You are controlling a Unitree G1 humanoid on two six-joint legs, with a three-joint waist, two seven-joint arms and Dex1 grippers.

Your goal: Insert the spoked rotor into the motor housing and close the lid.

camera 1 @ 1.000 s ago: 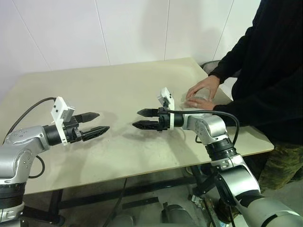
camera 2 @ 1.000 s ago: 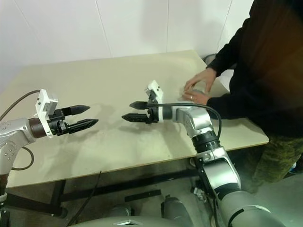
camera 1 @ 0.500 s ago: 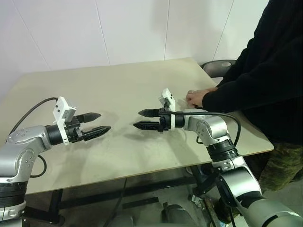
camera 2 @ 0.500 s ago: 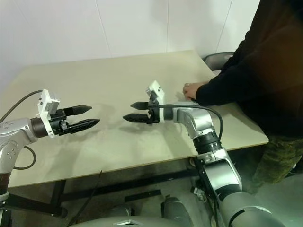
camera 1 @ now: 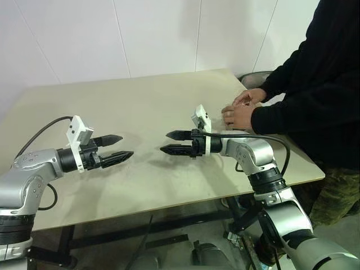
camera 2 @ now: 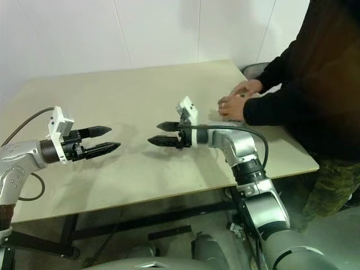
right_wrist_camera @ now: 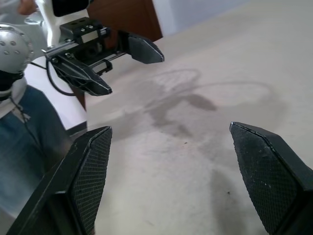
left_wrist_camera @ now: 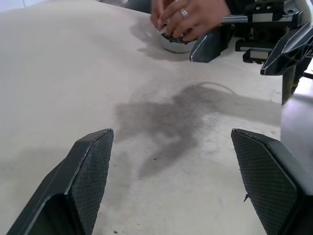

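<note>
Both arms hang over the beige table (camera 1: pixel 140 101), tips facing each other across a bare patch; the left gripper (camera 1: pixel 115 148) is spread wide and empty, the right gripper (camera 1: pixel 173 142) likewise; at the far right edge a person's hands (camera 1: pixel 241 109) cover a round pale part with a dark rim (left_wrist_camera: pixel 175 43), which part I cannot tell
</note>
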